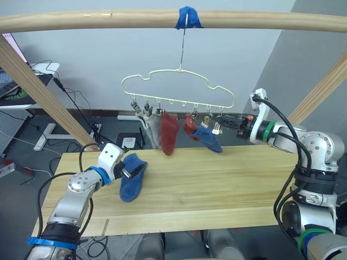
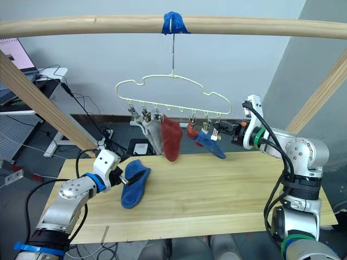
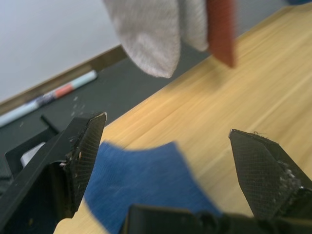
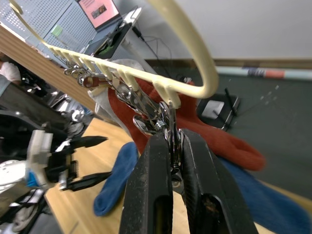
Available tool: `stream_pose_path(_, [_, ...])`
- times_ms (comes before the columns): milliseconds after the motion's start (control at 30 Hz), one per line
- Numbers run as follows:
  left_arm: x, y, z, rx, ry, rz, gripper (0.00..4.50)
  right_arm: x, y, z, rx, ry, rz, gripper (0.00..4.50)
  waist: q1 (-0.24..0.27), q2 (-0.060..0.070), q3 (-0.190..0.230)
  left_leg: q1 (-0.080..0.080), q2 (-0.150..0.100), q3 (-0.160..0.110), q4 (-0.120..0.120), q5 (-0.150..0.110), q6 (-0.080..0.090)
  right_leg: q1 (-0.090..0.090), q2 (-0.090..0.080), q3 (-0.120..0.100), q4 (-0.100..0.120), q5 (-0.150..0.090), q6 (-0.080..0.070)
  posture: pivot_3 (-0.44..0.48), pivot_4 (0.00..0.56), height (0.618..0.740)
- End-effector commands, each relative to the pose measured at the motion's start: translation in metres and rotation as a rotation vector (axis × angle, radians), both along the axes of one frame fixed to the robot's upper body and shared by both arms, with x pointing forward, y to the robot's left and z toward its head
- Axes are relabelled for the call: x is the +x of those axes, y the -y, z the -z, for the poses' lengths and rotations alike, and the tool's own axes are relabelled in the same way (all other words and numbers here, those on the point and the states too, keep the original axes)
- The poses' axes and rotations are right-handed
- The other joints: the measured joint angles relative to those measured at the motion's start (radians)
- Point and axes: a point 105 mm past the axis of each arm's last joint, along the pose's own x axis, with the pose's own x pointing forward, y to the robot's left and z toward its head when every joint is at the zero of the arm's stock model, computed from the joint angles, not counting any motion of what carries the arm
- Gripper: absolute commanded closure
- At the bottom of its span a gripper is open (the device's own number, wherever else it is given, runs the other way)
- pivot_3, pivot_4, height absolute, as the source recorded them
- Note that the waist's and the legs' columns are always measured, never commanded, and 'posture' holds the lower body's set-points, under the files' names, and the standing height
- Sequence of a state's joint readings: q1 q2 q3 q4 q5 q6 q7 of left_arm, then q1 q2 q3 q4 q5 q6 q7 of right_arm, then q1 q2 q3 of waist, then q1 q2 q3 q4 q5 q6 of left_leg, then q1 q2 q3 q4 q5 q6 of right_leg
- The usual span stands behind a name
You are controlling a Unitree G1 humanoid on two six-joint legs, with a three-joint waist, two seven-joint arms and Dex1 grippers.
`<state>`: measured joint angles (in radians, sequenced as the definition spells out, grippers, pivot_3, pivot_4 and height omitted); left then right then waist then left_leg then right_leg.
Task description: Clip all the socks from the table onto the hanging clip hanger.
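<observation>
One blue sock (image 1: 132, 181) lies on the table (image 1: 227, 184) at its left end. My left gripper (image 1: 126, 171) is open over the sock's upper end, and the sock (image 3: 141, 170) shows between its spread fingers (image 3: 85, 146). The pale-yellow clip hanger (image 1: 179, 73) hangs from the top pole. Two grey socks (image 1: 152, 127), a rust-red sock (image 1: 169, 132), a second red sock (image 1: 190, 125) and a blue sock (image 1: 210, 140) hang from its clips. My right gripper (image 1: 218, 123) is shut on a metal clip (image 4: 168, 124) at the hanger's right end.
A round wooden pole (image 1: 81, 20) spans the top, with blue tape (image 1: 187, 18) where the hook hangs. Slanted poles stand at left (image 1: 49, 100) and right (image 1: 320, 92). Behind the table are a desk (image 1: 21, 81) and floor cables (image 1: 81, 116).
</observation>
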<state>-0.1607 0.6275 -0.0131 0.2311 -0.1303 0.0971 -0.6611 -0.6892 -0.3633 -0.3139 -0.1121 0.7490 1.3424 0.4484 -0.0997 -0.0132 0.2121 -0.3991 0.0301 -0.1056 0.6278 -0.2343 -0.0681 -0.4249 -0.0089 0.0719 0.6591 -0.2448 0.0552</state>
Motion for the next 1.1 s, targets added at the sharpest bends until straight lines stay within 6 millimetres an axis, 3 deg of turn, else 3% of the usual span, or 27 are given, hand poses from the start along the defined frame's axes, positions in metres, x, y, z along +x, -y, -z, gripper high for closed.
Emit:
stream_pose_path(33, [0.004,-0.013,0.017,0.024,-0.041,-0.060,0.00,-0.004,0.003,-0.012,-0.035,0.070,0.011,4.49,-0.001,0.000,0.000,0.000,0.000,0.000,0.000,0.000,0.000,0.000,0.000,0.000,0.000,0.000,0.001,-0.130,0.177,0.740])
stream_pose_path(267, [0.009,-0.024,0.039,-0.009,-0.102,-0.137,0.00,-0.004,0.004,-0.012,-0.019,0.054,0.030,4.49,-0.008,0.000,0.000,0.000,0.000,0.000,0.000,0.000,0.000,0.000,0.000,0.000,0.001,-0.001,0.002,-0.134,0.179,0.740])
stream_pose_path(433, [0.004,-0.002,0.062,-0.115,-0.193,-0.044,0.00,-0.002,0.010,-0.011,-0.057,0.063,0.058,4.49,-0.008,0.000,0.000,0.001,0.000,-0.001,0.000,0.000,0.000,0.000,0.000,-0.001,0.002,-0.001,0.002,-0.135,0.188,0.740])
stream_pose_path(700, [-0.008,-0.004,0.091,-0.063,-0.332,0.004,0.00,-0.001,0.012,-0.014,-0.048,0.044,0.075,4.49,-0.011,0.000,0.000,0.005,0.000,-0.001,0.000,0.000,0.000,0.004,0.000,0.000,0.003,-0.001,0.002,-0.152,0.212,0.740])
stream_pose_path(833, [-0.020,0.000,0.102,-0.018,-0.394,0.068,0.81,-0.001,0.019,-0.010,-0.056,0.028,0.109,4.50,-0.011,0.001,0.000,0.006,0.000,0.000,0.000,0.000,0.000,0.005,0.000,0.000,0.003,-0.001,0.002,-0.166,0.227,0.740])
stream_pose_path(1100, [-0.026,0.000,0.100,0.030,-0.335,0.098,2.26,-0.006,0.016,-0.003,-0.043,0.011,0.111,4.50,-0.013,0.002,0.001,0.006,0.000,0.000,0.000,0.000,0.000,0.005,0.000,0.000,0.003,-0.001,0.002,-0.150,0.237,0.740])
